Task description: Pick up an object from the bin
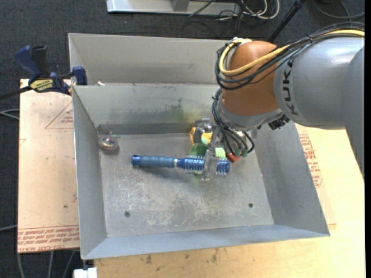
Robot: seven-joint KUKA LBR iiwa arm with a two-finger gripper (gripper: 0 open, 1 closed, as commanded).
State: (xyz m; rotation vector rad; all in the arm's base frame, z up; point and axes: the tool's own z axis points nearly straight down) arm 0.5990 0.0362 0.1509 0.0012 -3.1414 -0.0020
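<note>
A blue brush (168, 163) lies on the bin floor near the middle, its handle pointing left and its bristled head to the right. My gripper (207, 165) hangs down over that head, with one finger on each side of it, low near the floor. The fingers stand a little apart around the brush head. A small round grey metal piece (108, 143) sits at the floor's far left.
The arm with its orange cover and cables comes in from the upper right and hides the bin's right rear part. Yellow and green parts on the wrist show just above the brush head.
</note>
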